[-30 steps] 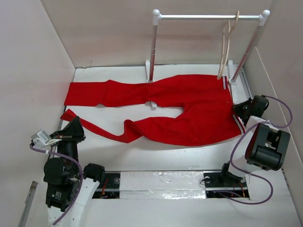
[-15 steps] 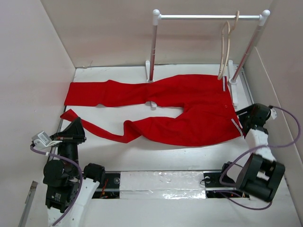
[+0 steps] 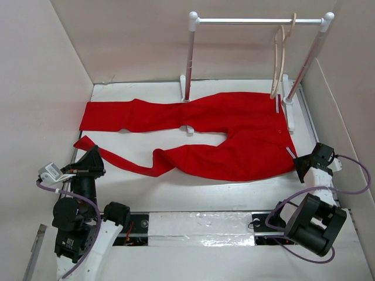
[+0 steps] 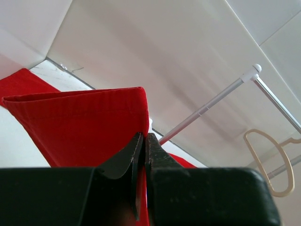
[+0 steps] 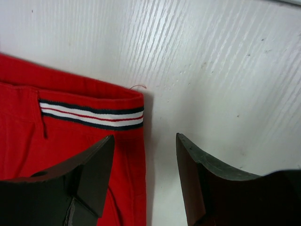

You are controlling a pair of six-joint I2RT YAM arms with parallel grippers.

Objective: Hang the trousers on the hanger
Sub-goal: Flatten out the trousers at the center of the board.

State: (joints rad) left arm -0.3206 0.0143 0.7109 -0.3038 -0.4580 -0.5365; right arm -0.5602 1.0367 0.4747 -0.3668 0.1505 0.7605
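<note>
1. Left arm (image 3: 76, 216): folded up at the near left corner of the counter (image 3: 193, 190), wrist aimed toward the far wall, left jaws at the end of the near trouser leg.
2. Left jaws: pinched tight on a fold of the red trousers (image 3: 234, 134). In the left wrist view, cloth rising from between the two black fingers (image 4: 124, 157).
3. Right arm (image 3: 313, 219): bent at the near right corner, forearm running along the right wall, right jaws pointing left at the near corner of the waistband.
4. Right jaws: spread wide, holding nothing. In the right wrist view, one finger over red cloth, the other over bare white counter, the trousers' side edge in the gap between, and the white-and-dark striped trim just past the tips.
5. Trousers: spread flat across the middle of the counter, waistband to the right, both legs running left. Far leg straight, near leg angled toward the near left, with its end gripped in the left jaws.
6. Hanger (image 3: 280, 58): pale wood, hung by its hook on the silver bar of the white-posted rack (image 3: 190, 52) at the far right, above the far end of the waistband, well apart from both sets of jaws.
7. Count: two arms, one pair of trousers, one hanger, one rack.
</note>
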